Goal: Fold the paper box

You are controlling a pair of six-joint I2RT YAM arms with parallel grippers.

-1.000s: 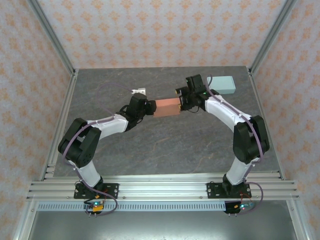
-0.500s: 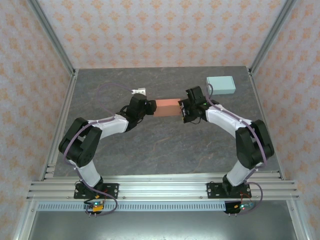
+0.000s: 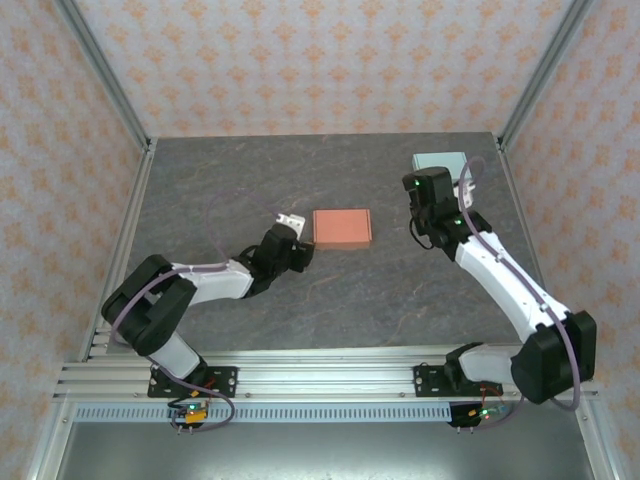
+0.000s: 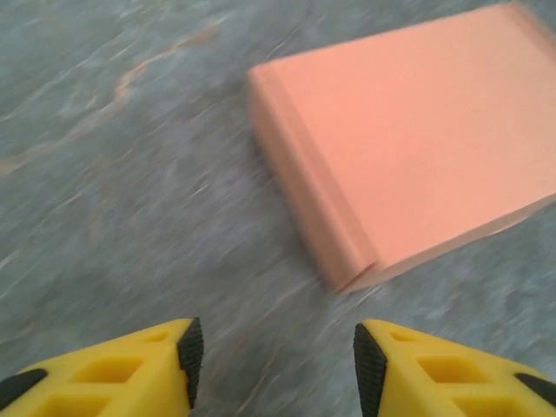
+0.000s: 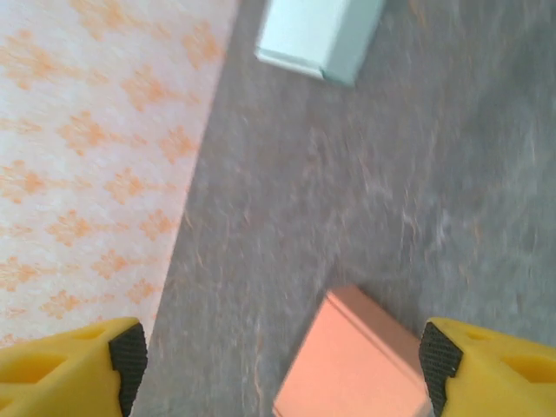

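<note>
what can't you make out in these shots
- Orange paper box: the left wrist view is motion-blurred and the right edge crops it, so flaps and seams are unreadable.
- Same box, right wrist view: the bottom edge cuts it off.
- Pale blue box: the right arm covers its near edge in the top view; the top edge crops it in the right wrist view.

Got the paper box lying flat on the table, roughly centre, with the left gripper just near-left of it, not touching. Off to the right, well apart, right gripper — second box just behind that, far-right corner.
</note>
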